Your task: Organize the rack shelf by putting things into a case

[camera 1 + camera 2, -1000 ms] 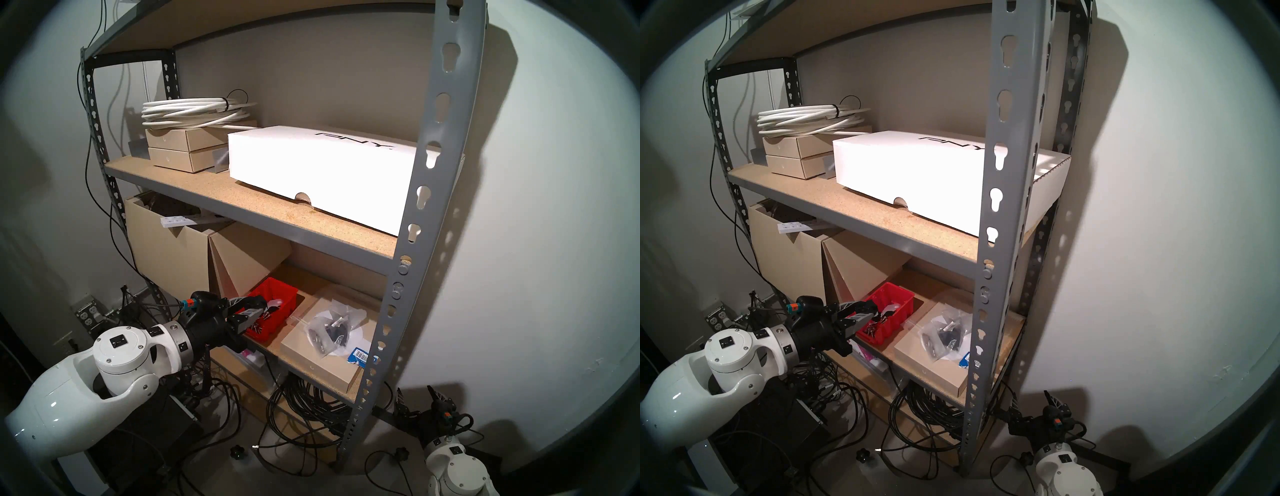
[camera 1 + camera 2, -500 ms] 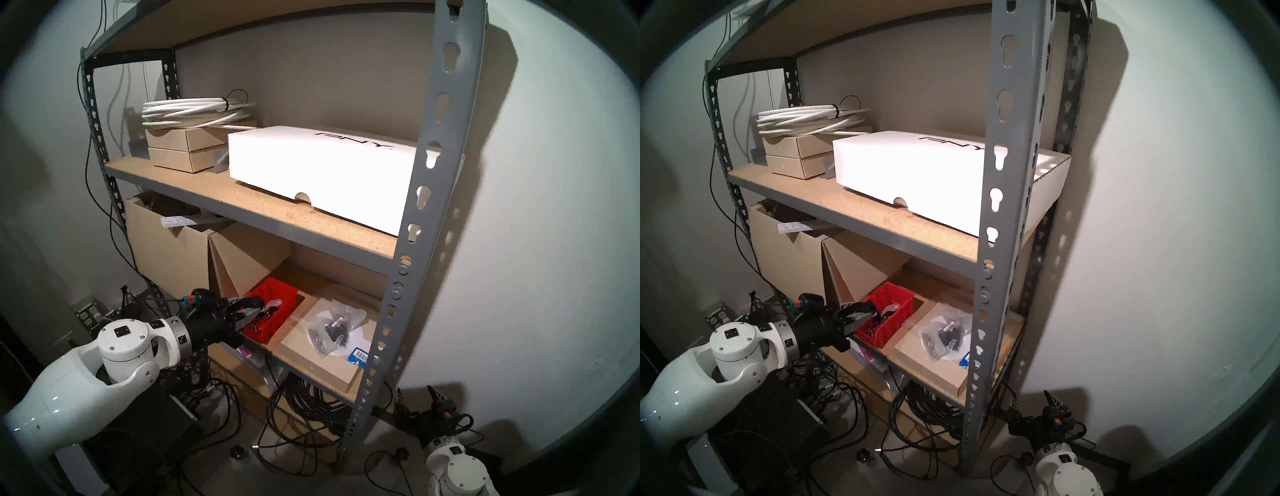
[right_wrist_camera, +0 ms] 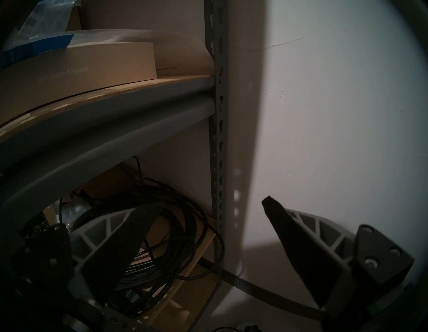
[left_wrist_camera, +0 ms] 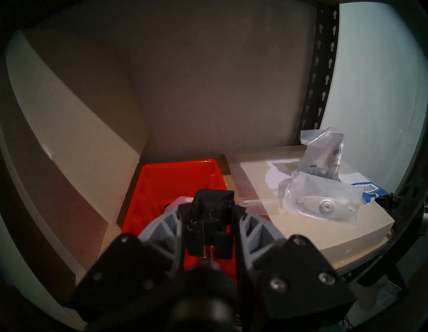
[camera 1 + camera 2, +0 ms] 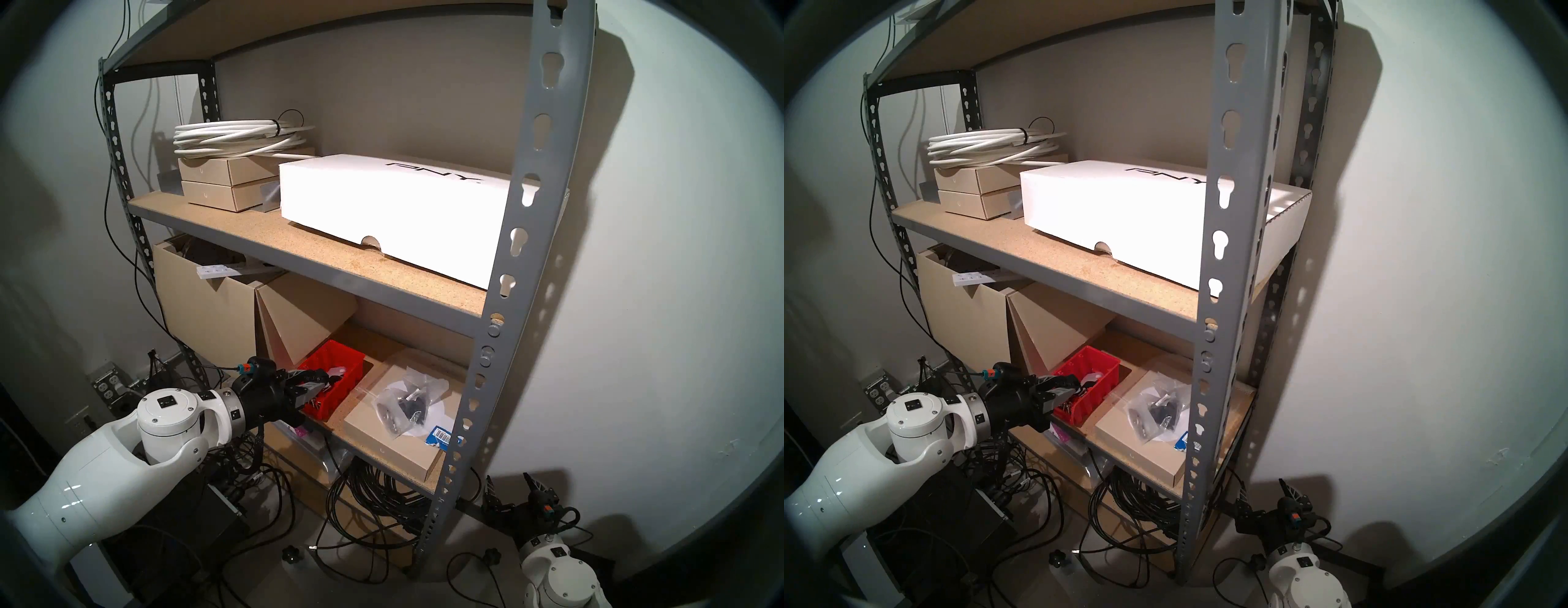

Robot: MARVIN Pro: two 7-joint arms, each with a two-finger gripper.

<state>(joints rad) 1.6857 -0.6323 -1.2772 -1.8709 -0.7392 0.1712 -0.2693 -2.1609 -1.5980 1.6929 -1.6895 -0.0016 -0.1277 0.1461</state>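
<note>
Small black part [image 4: 209, 222] pinched in narrow left jaws, right over red bin [image 4: 162, 183]; bin runs long straight ahead; right jaws wide, far off; you can likely just let go.

l tool [image 4: 212, 208] nearly closed, r tool [image 3: 208, 222] spread wide.

Both arms wear glossy white rounded shells. The left arm [image 5: 97, 479] ends in a drum-shaped white joint capped by a flat disc with a small black square marking and screws at the rim. A silver ring carrying more black square tags joins it to a black wrist housing, where an orange-and-teal connector sits at 12 o'clock with a thin black cable. The left gripper [image 4: 212, 204] has grey ribbed, triangulated fingers [image 4: 253, 228] with black pads, bolted to black plates with silver screws. The right gripper [image 3: 208, 215] looks alike.
</note>
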